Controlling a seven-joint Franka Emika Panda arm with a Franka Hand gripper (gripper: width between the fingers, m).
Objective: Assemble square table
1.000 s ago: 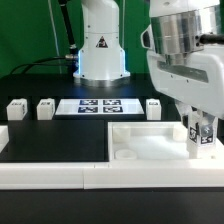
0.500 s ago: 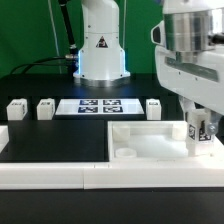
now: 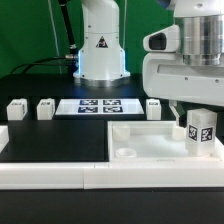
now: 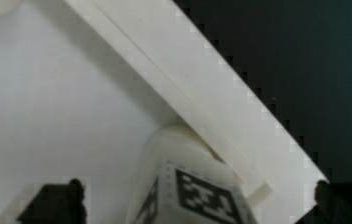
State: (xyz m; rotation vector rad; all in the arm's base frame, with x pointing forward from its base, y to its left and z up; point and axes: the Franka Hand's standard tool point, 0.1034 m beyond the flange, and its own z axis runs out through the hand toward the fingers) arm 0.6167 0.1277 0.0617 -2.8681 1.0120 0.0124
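Note:
The white square table slab (image 3: 150, 142) lies at the exterior view's right, against the border wall. One tagged white leg (image 3: 201, 133) stands upright in the slab's right corner socket; in the wrist view the leg (image 4: 199, 185) stands on the slab (image 4: 66, 110). My gripper (image 3: 195, 108) hangs just above this leg, open, with the fingers (image 4: 57, 200) wide apart on either side and not touching it. Three more legs stand on the black table behind: two at the left (image 3: 16, 110) (image 3: 45, 108) and one near the slab (image 3: 153, 107).
The marker board (image 3: 98, 105) lies flat at the back middle, in front of the robot base (image 3: 100, 45). The long low white border wall (image 3: 50, 172) runs along the front, with a short piece at the far left (image 3: 3, 138).
My gripper has opened, let go of the leg and moved slightly sideways. The leg stays standing upright in the slab's right corner.

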